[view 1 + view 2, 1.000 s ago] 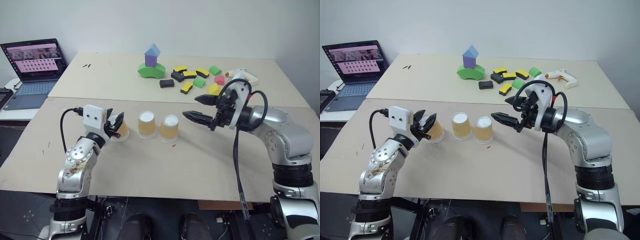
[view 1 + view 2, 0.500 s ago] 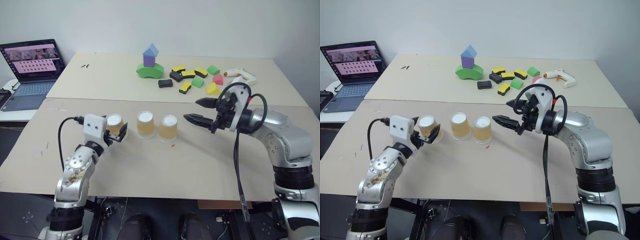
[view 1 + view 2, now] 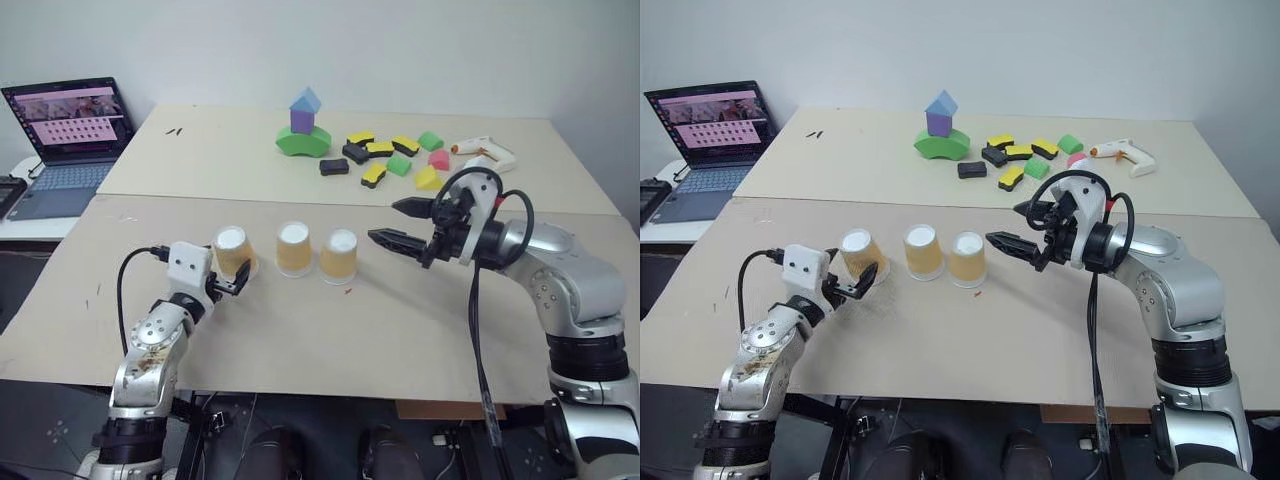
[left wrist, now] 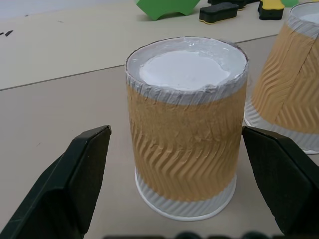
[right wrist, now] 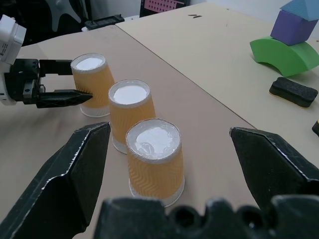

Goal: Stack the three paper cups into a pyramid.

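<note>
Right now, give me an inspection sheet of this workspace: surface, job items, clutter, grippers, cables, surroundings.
Surface: near table, tan board; small red speck by the cups.
Job's things: left cup, middle cup, right cup, upside down in a row; nothing stacked.
Clutter: block tower, loose foam blocks and glue gun on the far table.
Grippers: left gripper open, fingers either side of the left cup, not touching; right gripper open, above the table beside the right cup.
Cables: black cable hanging from the right wrist.
Surroundings: open laptop, far left.
</note>
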Robot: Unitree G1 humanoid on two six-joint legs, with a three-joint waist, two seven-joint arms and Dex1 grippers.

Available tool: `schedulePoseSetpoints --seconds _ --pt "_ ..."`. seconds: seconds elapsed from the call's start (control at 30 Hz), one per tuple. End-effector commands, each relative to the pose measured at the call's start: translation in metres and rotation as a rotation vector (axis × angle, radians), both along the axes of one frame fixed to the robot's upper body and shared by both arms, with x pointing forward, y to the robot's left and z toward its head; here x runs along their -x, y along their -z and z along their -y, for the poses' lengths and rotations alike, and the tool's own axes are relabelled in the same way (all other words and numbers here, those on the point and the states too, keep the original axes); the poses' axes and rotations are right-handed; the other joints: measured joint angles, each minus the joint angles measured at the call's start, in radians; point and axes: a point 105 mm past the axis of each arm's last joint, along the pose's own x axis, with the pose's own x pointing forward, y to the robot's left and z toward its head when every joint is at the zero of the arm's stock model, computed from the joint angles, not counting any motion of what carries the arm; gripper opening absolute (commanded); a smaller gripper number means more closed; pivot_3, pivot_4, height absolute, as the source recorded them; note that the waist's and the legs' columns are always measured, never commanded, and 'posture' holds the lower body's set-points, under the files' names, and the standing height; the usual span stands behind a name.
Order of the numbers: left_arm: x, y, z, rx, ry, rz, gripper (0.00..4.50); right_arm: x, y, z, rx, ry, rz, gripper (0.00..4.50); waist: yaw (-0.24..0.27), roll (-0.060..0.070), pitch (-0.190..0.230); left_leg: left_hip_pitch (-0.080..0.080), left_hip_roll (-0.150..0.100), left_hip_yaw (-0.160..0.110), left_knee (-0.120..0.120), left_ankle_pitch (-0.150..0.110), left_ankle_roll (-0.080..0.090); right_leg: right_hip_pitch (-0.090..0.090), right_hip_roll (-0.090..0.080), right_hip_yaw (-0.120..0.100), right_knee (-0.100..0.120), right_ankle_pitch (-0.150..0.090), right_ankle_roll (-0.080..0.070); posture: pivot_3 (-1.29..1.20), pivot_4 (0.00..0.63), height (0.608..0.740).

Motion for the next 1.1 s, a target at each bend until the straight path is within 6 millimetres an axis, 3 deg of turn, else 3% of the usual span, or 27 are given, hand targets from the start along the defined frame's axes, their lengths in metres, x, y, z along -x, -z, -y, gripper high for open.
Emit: schedulePoseSetpoints --seconds 0.03,0.2,0.5,0.7,0.9,1.0,1.1 --pt "-0.011 -0.017 0.009 -0.021 0.061 0.061 4.47 0.005 -0.017 0.001 -0.007 -0.004 0.075 4.5 0.0 0.0 0.0 0.0 0.0 0.0 0.0 0.0 0.0 0.0 0.0 0.0 0.0 0.0 0.0 0.0 0.15 0.691" --pt "-0.021 -0.031 0.02 -0.022 0.116 0.093 4.47 0.004 -0.016 0.003 -0.002 0.002 0.077 4.5 -0.002 0.0 0.0 0.0 0.0 0.0 -0.001 0.0 0.0 0.0 0.001 0.0 -0.001 0.0 0.0 0.0 0.15 0.691" --pt "-0.019 -0.037 0.027 -0.017 0.134 0.11 4.47 0.005 -0.015 0.003 0.005 0.009 0.077 4.5 -0.011 0.0 0.0 -0.001 0.0 0.0 0.0 0.0 0.0 0.0 0.001 0.0 -0.001 0.0 0.0 0.0 0.15 0.691" --pt "-0.019 -0.04 0.02 -0.03 0.104 0.115 2.66 0.003 -0.013 0.004 0.009 0.017 0.073 4.5 -0.011 0.0 0.0 -0.001 0.0 0.0 -0.001 0.0 0.0 0.0 0.001 0.0 -0.001 0.0 0.0 0.0 0.15 0.691" --pt "-0.023 -0.044 0.015 -0.034 0.097 0.117 2.66 0.001 -0.008 0.003 0.017 0.028 0.062 4.5 -0.011 0.0 0.0 -0.001 0.0 0.0 0.0 0.0 0.0 0.0 0.001 0.0 -0.001 0.0 0.0 0.0 0.15 0.691" --pt "-0.033 -0.063 0.011 -0.027 0.105 0.151 2.66 0.0 -0.005 0.003 0.026 0.038 0.06 4.5 -0.008 -0.001 0.0 -0.001 0.0 0.0 0.0 0.0 0.0 0.0 0.001 0.0 -0.001 0.0 0.0 0.0 0.15 0.691" --pt "-0.051 -0.111 0.009 -0.032 0.177 0.222 2.66 -0.003 -0.003 0.004 0.025 0.06 0.059 4.5 -0.005 -0.002 0.001 -0.001 0.0 0.0 0.0 0.0 0.0 0.0 0.002 -0.001 0.0 0.0 0.0 0.0 0.15 0.691"
